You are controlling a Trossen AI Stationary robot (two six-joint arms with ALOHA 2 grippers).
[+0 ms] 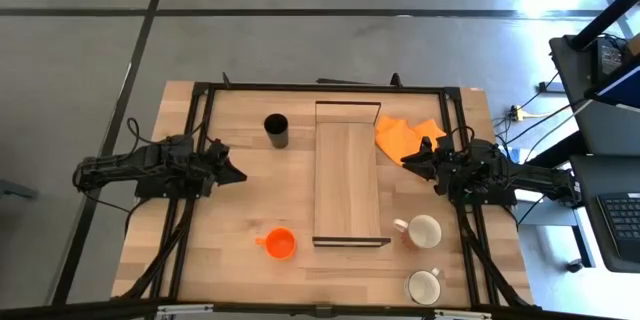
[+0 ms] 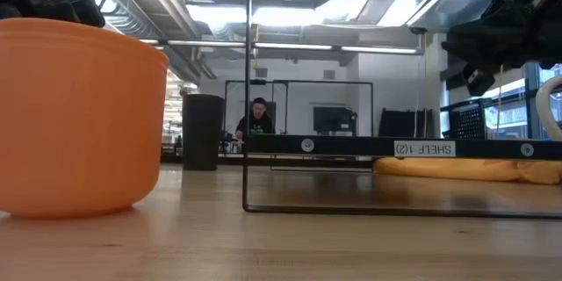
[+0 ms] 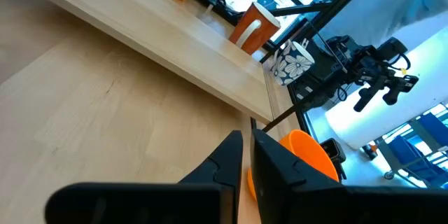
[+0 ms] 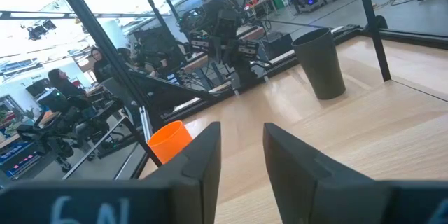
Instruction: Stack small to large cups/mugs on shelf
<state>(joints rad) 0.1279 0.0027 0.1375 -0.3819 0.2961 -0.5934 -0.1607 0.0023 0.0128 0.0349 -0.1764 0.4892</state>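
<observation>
Seen from above, nothing was stacked yet: the shelf (image 1: 347, 182) lay bare mid-frame, the black tumbler (image 1: 276, 130) upper left, the orange cup (image 1: 280, 244) lower left, two white mugs (image 1: 424, 230) lower right, while the left gripper (image 1: 232, 171), fingers nearly together, and the right gripper (image 1: 412, 160), slightly parted, held nothing.

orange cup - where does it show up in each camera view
High view: orange cup near the table's front edge, left of the shelf.
Low view: orange cup fills the left side, close to the camera.
Left wrist view: orange cup just beyond the left gripper, past the shelf's end.
Right wrist view: orange cup at left, behind the shelf's black frame.
Shared landmark: the shelf.
</observation>
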